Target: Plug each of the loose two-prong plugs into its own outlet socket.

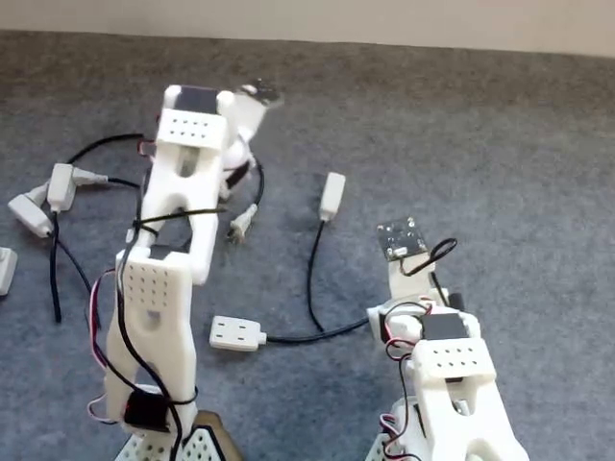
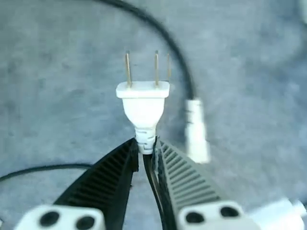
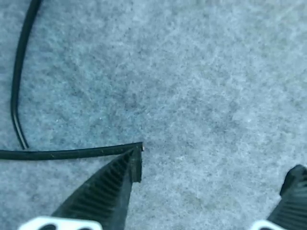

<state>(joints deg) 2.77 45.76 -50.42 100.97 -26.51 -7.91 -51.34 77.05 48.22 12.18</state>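
White plug (image 2: pixel 143 103) tight in left gripper (image 2: pixel 145 146), long axis and prongs (image 2: pixel 128 69) straight outward; right gripper (image 3: pixel 214 165) wide.

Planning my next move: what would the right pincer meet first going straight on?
Likely bare carpet, the right pincer being open; the black cable lies at one fingertip. Depth unclear.

Bright, diffuse light falls evenly on the grey felt table (image 1: pixel 519 134); the white plastic arms (image 1: pixel 178 279) cast only faint, soft shadows.
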